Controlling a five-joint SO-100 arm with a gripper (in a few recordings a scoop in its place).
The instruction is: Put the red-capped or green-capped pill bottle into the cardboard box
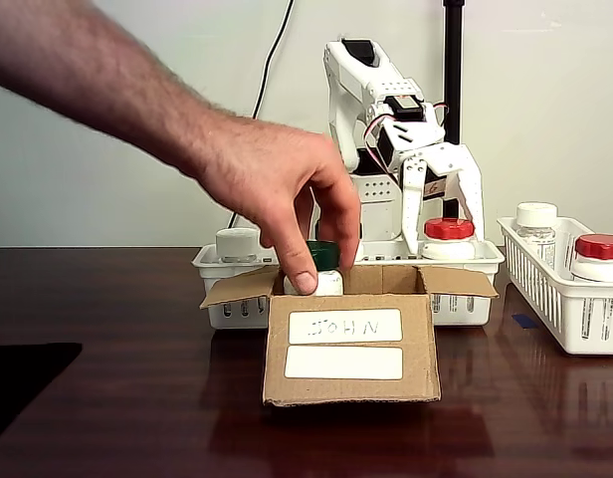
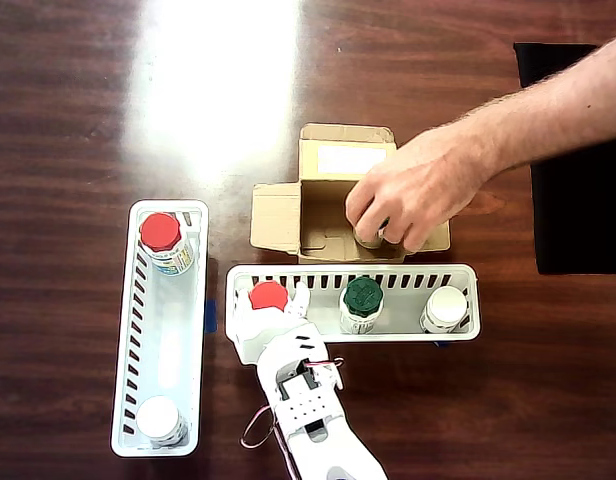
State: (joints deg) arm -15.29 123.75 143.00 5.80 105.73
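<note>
1. My pincer (image 2: 271, 300) is lowered into the basket (image 2: 458, 270) nearest the cardboard box (image 2: 278, 215), with one finger on either side of the red-capped pill bottle (image 2: 268, 295). The jaws are spread around the cap; I cannot tell whether the pads touch it.
2. In the fixed view, my fingers (image 1: 414, 204) hang down on both sides of the red cap (image 1: 449, 228). I judge this as positioning for a grasp: the bottle stands upright in the basket, not lifted.
3. In the overhead view, the cardboard box sits at 12 o'clock from that basket, just beside it, flaps folded outward. Its open top faces up, which suits a drop from above.
4. A person's hand (image 2: 413, 190) reaches into the box from 3 o'clock in the overhead view, fingers closed on a bottle (image 1: 321, 264) with a green cap. Whether the hand is placing or removing it, I cannot tell. I judge the hand to be an obstruction over the box opening.
5. Count, overhead view:
   - Baskets: two. The second basket (image 2: 128, 330) lies lengthwise at 9 o'clock from the first.
   - Red-capped bottles: two, one at my pincer and one (image 2: 161, 235) in the second basket.
   - Green-capped bottles: two, one (image 2: 363, 297) in the near basket and one under the hand.
   - White-capped bottles: two, one (image 2: 447, 305) in the near basket and one (image 2: 158, 417) in the second basket.
   - Boxes: one.
</note>
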